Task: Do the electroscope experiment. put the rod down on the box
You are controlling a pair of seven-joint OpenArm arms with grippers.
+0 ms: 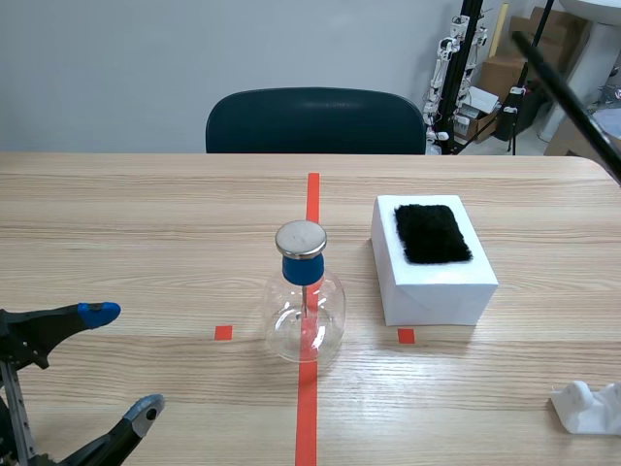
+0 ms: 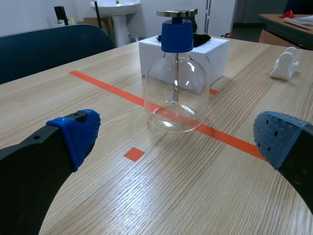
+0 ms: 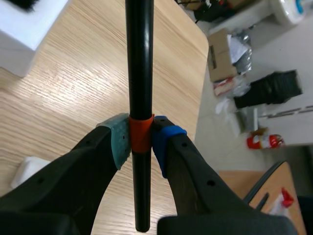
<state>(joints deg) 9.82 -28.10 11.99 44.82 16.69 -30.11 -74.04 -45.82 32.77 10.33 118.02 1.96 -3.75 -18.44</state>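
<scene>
While rod point(image 3: 138, 58) sits clamped in right claw point(image 3: 141, 139): lower level onto box point(image 1: 432, 282) top; then release
left claw point(image 1: 121, 362): fingers spread, well off box

A pale grey wall point(image 1: 146, 68) fills the upper left of the frame. A dark teal chair point(image 1: 315, 121) stands top centre behind the light wooden table point(image 1: 146, 223). Cardboard boxes point(image 1: 497, 73) sit upper right.

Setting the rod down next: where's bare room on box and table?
Box: only a white strip on the robot's side of the black cloth. Table: bare left of the flask and beyond it; tight between flask and box.
</scene>
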